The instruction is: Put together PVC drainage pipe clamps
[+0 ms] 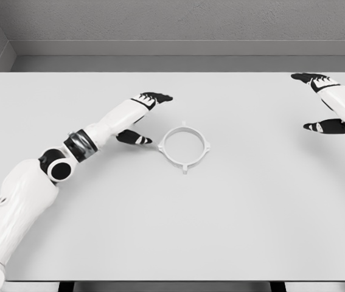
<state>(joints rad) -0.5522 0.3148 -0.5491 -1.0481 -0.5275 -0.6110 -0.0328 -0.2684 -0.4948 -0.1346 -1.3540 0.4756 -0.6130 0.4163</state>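
A white ring-shaped pipe clamp [185, 146] with small tabs around its rim lies flat near the middle of the table [221, 231]. My left hand [151, 118] reaches in from the lower left and hovers just left of the ring, fingers spread, thumb tip [137, 139] close to the ring's left edge, holding nothing. My right hand [321, 103] is far to the right near the table's edge, fingers stretched out and apart, thumb [324, 126] below them, empty.
The white table runs to a grey wall [172, 24] at the back. Its front edge shows at the bottom of the head view. Nothing else lies on the surface.
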